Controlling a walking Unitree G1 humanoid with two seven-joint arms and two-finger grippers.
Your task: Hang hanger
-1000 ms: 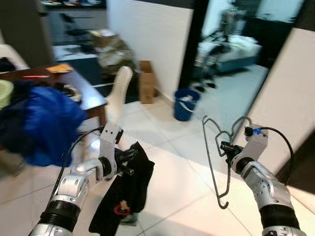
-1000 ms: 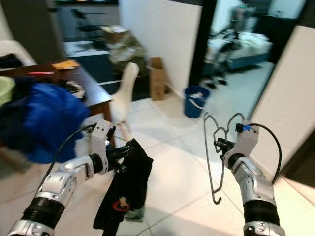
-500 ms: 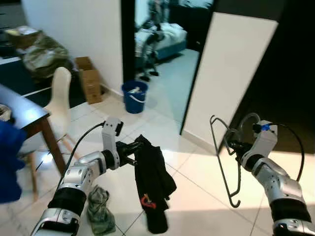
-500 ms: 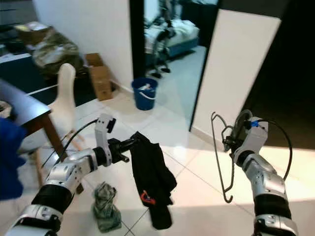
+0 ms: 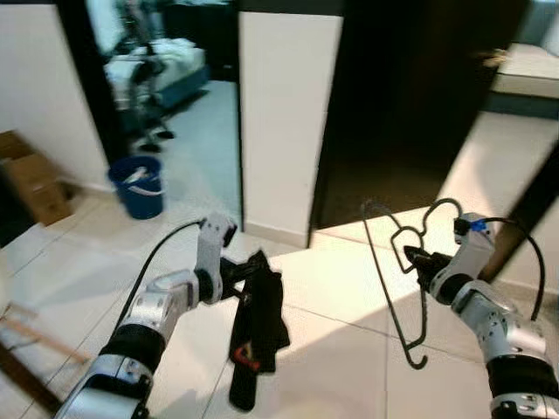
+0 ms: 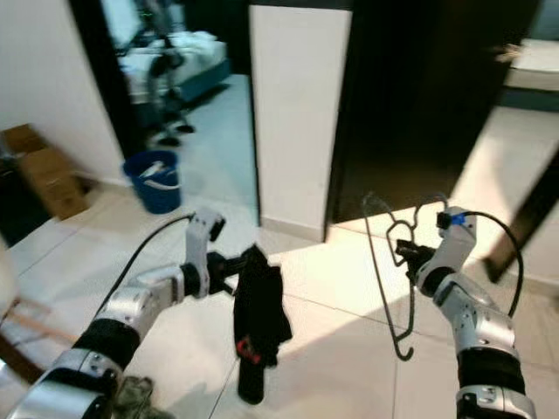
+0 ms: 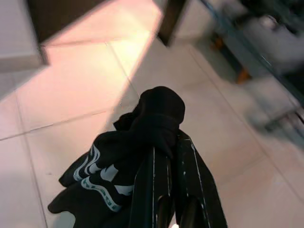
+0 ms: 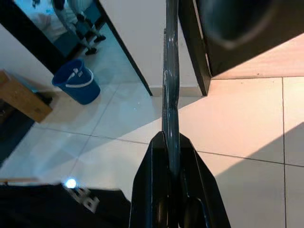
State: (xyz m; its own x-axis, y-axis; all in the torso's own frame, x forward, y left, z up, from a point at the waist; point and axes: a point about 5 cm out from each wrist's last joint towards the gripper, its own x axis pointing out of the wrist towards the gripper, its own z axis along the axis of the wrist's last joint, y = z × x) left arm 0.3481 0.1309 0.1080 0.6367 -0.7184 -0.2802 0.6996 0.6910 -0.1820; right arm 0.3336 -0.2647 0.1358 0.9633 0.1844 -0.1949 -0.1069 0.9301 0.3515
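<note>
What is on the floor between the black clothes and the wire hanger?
Nothing but bare pale floor tiles, partly sunlit, as both eye views show. The left gripper holds the black garment; the right gripper holds the dark wire hanger.

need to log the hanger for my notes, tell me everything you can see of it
The hanger is thin, dark bent wire, bare, with no garment on it. It is held in the air over the pale tiled floor, clamped between the right gripper's black fingers near its curled top loops. A long straight run slants down from there to a small hooked bend at the lowest end. Nothing else touches it; it hangs well right of the black garment held by the left gripper.
</note>
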